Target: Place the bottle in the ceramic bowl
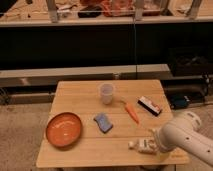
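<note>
**Ceramic bowl** (64, 130). Orange-red, wide and shallow, nothing in it. It sits at the near left of the wooden table (90, 151) and is the landmark for every entry below.

**Bottle** (142, 145). Whitish and lying on its side, well apart from the bowl. In the camera view it is far to the bowl's right and a little nearer the table's front edge. Its long axis runs across the view, roughly in line with the bowl, and what looks like the white cap is the end nearer the bowl (the label print cannot be read).

**Gripper** (153, 139). It hangs at the bottle's end farther from the bowl, just over it, with the jaws spread wide and nothing held. Whether it touches the bottle cannot be told. The white arm (182, 137) comes in from the side away from the bowl.

**Other items.**
- Blue sponge (103, 123): between bowl and bottle, the nearest thing to the bowl.
- Carrot (131, 112), translucent cup (106, 93) and black-and-red object (150, 105): all farther back and to the bowl's right.

**Assessment.** The bottle is not yet grasped. Most of its body lies bowl-ward of the pincer, so the jaws probably need to shift that way and close across the short axis. The carry then runs toward the bowl (past the sponge, which sits close to that line).
</note>
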`<action>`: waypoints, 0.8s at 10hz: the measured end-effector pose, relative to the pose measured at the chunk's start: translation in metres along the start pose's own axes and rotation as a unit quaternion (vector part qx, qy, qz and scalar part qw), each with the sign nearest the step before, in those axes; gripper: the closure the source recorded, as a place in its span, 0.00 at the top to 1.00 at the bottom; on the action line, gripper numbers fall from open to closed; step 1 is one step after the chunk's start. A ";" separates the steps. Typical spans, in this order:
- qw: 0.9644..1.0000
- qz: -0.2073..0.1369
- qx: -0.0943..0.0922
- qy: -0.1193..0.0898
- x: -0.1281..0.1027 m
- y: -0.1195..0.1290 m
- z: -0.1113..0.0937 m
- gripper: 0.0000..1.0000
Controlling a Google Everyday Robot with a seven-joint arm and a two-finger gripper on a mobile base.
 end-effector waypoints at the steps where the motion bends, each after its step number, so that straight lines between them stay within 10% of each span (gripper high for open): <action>1: 1.000 -0.003 -0.002 0.001 -0.001 0.000 0.007 0.80; 8: 1.000 -0.013 -0.019 0.004 -0.004 0.000 0.043 0.80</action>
